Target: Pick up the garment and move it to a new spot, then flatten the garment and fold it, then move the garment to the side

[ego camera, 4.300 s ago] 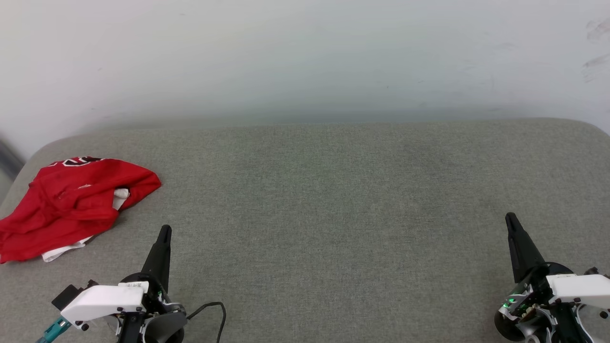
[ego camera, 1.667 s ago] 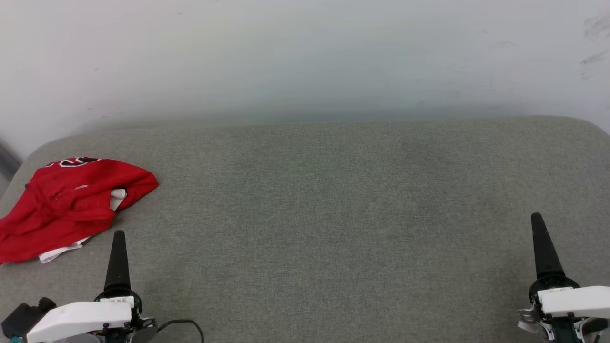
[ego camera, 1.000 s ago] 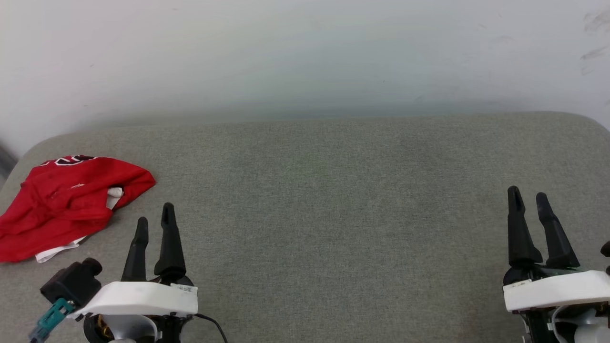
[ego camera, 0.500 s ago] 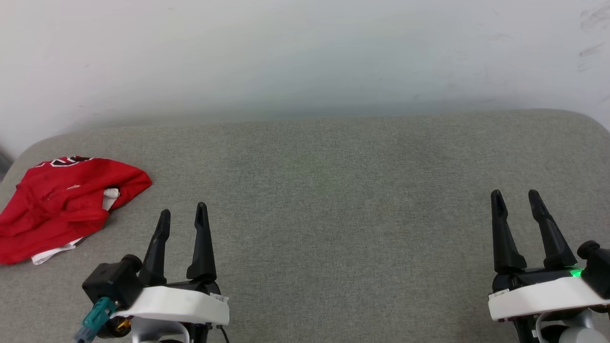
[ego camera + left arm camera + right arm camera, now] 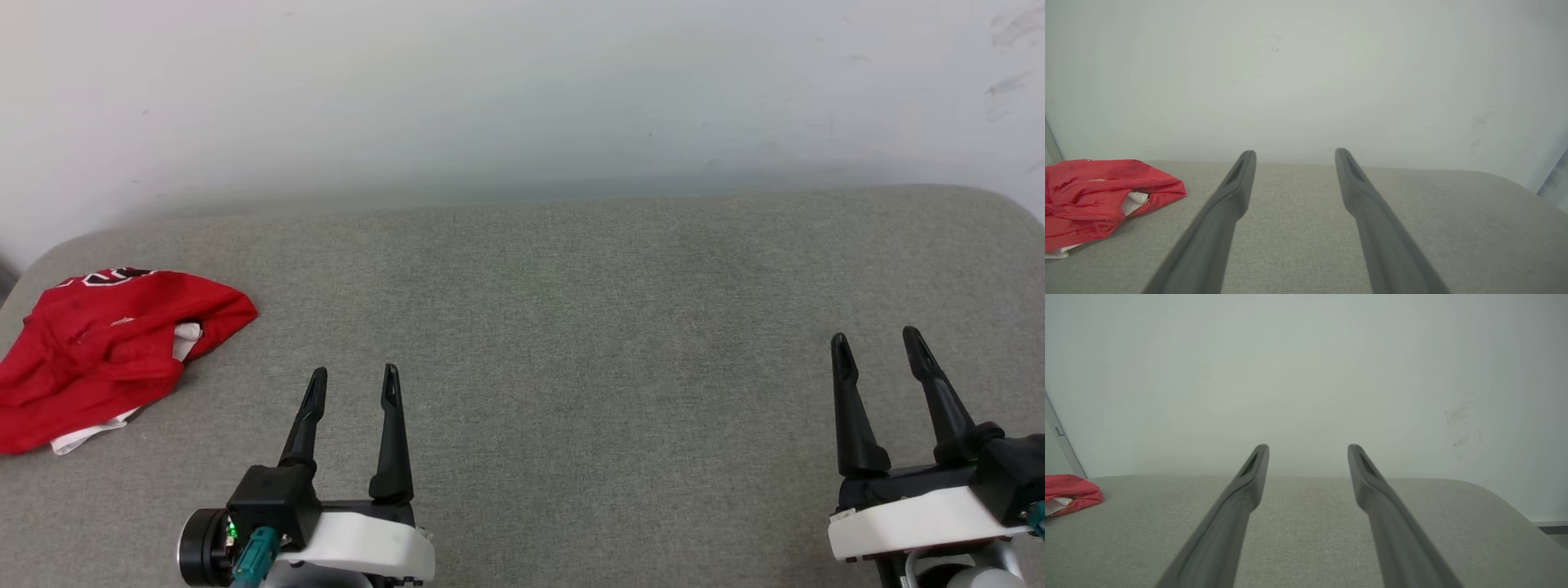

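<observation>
The garment (image 5: 106, 351) lies crumpled in a red heap at the far left of the grey cushioned surface (image 5: 571, 327), with white fabric peeking from under it and a bit of black-and-white lettering at its back edge. It also appears at the left of the left wrist view as a garment (image 5: 1094, 196) and small at the left edge of the right wrist view, garment (image 5: 1069, 492). My left gripper (image 5: 353, 377) stands open to the right of the heap, apart from it, fingers empty. My right gripper (image 5: 875, 341) stands open near the right side, empty.
A pale wall (image 5: 522, 98) rises right behind the surface. The surface's rounded corners (image 5: 1004, 204) fall away at the back right and back left. A dark edge (image 5: 1551, 528) shows beyond the right end.
Both wrists have rolled so that each gripper's two fingers now show side by side. The left gripper has shifted rightward, away from the garment. The garment has not moved.
</observation>
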